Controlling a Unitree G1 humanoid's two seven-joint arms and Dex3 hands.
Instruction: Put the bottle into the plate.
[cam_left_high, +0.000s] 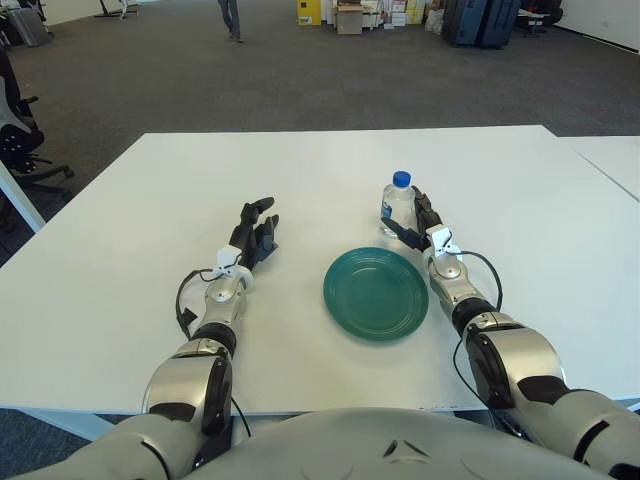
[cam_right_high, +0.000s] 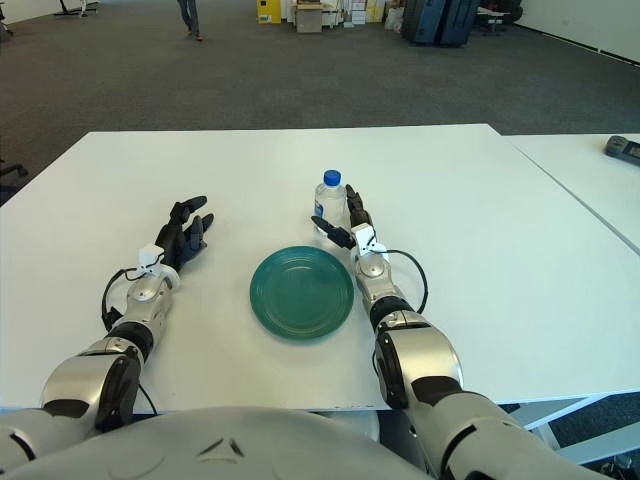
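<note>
A small clear bottle (cam_left_high: 396, 205) with a blue cap and blue label stands upright on the white table (cam_left_high: 120, 230), just behind the teal plate (cam_left_high: 375, 292). My right hand (cam_left_high: 412, 228) is right beside the bottle's right side, its dark fingers spread around the lower part without closing on it. My left hand (cam_left_high: 254, 236) lies on the table left of the plate with fingers relaxed, holding nothing.
A second white table (cam_right_high: 600, 180) adjoins on the right with a dark device (cam_right_high: 623, 147) on it. Beyond the table lie grey carpet, an office chair (cam_left_high: 20, 140) at far left, and boxes (cam_left_high: 345, 15) far back.
</note>
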